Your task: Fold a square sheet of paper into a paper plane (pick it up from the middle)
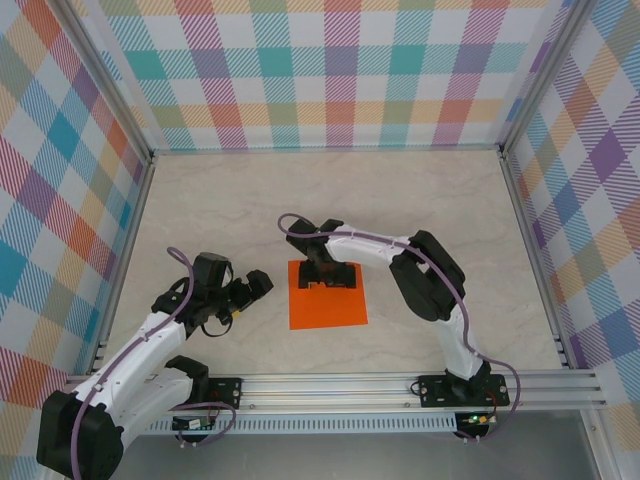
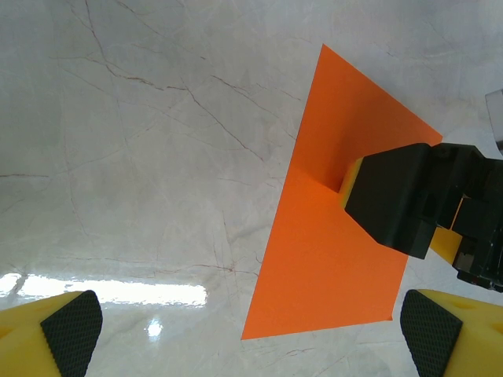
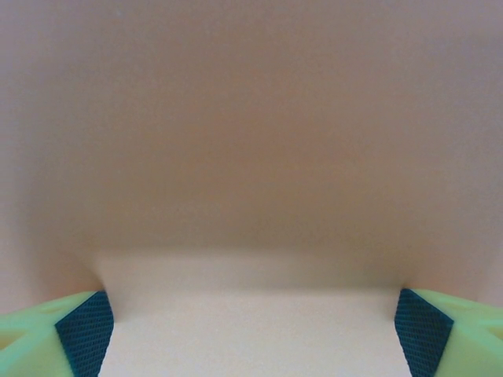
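Top view: thin bright orange paper sheet (image 1: 328, 308) flat at centre of pale marbled worktop (image 1: 430, 200). Right pincer (image 1: 326, 282) down on far half, near the middle. Left pincer (image 1: 248, 296) just beside left edge, not touching.

Left wrist view: pads (image 2: 72, 331) spread wide, nothing between. Slight kink in sheet next to black right pincer; crease or lift, cannot tell.

Right wrist view: pads (image 3: 85, 334) wide apart, blurred orange-tinted surface close ahead, no grip evident.

Judged: no definite fold, no plane shape; nearly all folding left.

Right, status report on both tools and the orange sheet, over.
Left tool open, hovering left of the square sheet of paper. Right tool open, down on its far half, near the middle. Sheet flat on table, unfolded. Nothing in the way.
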`<act>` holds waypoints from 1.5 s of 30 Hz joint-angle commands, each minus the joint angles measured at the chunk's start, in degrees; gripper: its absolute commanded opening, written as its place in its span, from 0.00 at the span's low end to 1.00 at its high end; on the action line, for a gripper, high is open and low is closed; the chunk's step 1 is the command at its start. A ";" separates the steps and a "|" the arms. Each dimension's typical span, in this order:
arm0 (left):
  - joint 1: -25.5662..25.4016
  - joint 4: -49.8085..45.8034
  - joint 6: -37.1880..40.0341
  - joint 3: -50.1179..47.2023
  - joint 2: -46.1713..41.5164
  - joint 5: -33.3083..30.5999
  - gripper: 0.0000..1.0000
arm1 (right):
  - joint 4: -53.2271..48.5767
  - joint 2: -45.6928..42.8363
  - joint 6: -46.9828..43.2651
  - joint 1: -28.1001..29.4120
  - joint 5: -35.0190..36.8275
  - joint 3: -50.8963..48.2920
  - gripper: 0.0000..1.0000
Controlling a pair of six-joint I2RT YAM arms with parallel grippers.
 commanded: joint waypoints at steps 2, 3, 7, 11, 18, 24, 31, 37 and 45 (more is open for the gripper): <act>0.64 -0.71 0.04 -0.38 0.03 0.59 1.00 | 1.20 4.46 1.53 1.51 -3.91 -5.81 0.87; 0.67 -0.71 0.04 -0.43 0.00 0.61 1.00 | 1.13 4.04 1.44 1.45 -3.67 -5.55 0.86; 0.70 -0.96 0.04 -0.17 0.06 0.61 1.00 | -0.03 2.85 0.70 1.01 -3.38 -3.79 0.83; 0.65 -1.23 0.07 -0.22 -0.39 0.39 1.00 | -3.19 0.61 -0.69 1.01 -1.72 -0.28 0.84; 0.71 -0.76 -0.05 -0.50 -0.42 0.48 1.00 | -4.22 -3.88 -1.27 1.28 -1.26 1.80 1.00; 0.71 -0.69 -0.11 -0.52 -0.32 0.68 1.00 | -3.14 -1.10 -0.29 2.55 -2.45 1.23 1.00; 0.71 -0.97 -0.09 -0.69 -0.70 0.45 1.00 | -3.42 4.52 1.60 2.85 -3.13 -0.61 1.00; 0.72 -1.23 -0.04 -0.58 -0.90 0.28 1.00 | -2.02 6.97 3.28 2.75 -4.66 -5.42 0.89; 0.71 -0.87 -0.12 -0.50 -0.09 0.56 1.00 | -1.33 2.85 1.40 2.59 -3.97 -3.70 0.85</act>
